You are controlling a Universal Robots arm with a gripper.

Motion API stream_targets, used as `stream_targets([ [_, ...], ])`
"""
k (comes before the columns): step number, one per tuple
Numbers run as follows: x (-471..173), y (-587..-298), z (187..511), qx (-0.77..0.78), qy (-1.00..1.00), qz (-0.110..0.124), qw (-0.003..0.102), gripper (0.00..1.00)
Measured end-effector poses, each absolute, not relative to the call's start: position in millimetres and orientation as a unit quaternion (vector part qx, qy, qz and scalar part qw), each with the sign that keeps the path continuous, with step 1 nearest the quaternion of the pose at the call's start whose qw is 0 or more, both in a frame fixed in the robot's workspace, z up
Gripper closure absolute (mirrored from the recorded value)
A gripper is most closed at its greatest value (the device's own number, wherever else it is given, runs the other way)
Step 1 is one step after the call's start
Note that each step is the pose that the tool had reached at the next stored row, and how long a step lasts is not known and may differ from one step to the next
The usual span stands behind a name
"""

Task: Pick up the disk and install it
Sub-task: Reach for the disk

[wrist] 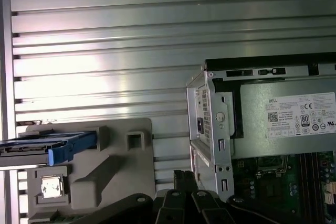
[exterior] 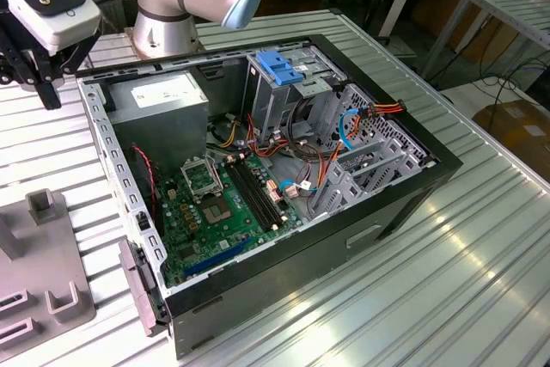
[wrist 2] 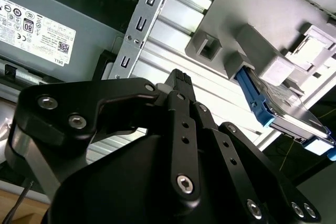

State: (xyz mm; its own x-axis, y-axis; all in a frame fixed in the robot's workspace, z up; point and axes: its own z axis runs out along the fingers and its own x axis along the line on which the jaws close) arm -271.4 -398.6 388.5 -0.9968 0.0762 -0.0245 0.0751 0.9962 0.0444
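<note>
The disk [wrist: 47,148], silver with a blue bracket, stands on edge in a slot of the grey holder [wrist: 113,177]. In the second wrist view the disk [wrist 2: 278,106] sits in the same holder [wrist 2: 252,14]. My gripper [wrist: 184,178] hovers above the slatted table between the holder and the open computer case, apart from the disk. Its black fingers [wrist 2: 177,80] meet at the tips, shut with nothing between them. In the exterior view the gripper [exterior: 47,92] hangs at the far left, beyond the case's corner.
The open computer case [exterior: 412,182] lies on the slatted metal table [exterior: 447,281], with its motherboard [exterior: 215,204] exposed. Inside it are a grey power supply [exterior: 163,96] with a white sticker and a metal drive cage [exterior: 279,70] with a blue top. The grey holder [exterior: 43,247] stands at the exterior view's left.
</note>
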Motion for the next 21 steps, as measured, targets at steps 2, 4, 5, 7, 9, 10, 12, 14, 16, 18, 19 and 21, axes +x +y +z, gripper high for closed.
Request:
stream_targets([
  [2, -274, -398, 388, 0.038, 0.999, 0.022, 0.013, 0.90],
  [4, -277, -397, 388, 0.038, 0.999, 0.022, 0.013, 0.90],
  [5, -278, -397, 388, 0.038, 0.999, 0.022, 0.013, 0.90],
  [7, -280, -396, 388, 0.038, 0.999, 0.022, 0.013, 0.90],
  [9, -283, -396, 388, 0.038, 0.999, 0.022, 0.013, 0.90],
  [10, -285, -396, 388, 0.038, 0.999, 0.022, 0.013, 0.90],
  [12, -288, -396, 388, 0.038, 0.999, 0.022, 0.013, 0.90],
  [14, -291, -396, 388, 0.038, 0.999, 0.022, 0.013, 0.90],
  [16, -297, -396, 388, 0.038, 0.999, 0.022, 0.013, 0.90],
  [18, -301, -396, 388, 0.038, 0.999, 0.022, 0.013, 0.90],
  [19, -303, -396, 388, 0.038, 0.999, 0.022, 0.013, 0.90],
  [21, -308, -396, 388, 0.038, 0.999, 0.022, 0.013, 0.90],
])
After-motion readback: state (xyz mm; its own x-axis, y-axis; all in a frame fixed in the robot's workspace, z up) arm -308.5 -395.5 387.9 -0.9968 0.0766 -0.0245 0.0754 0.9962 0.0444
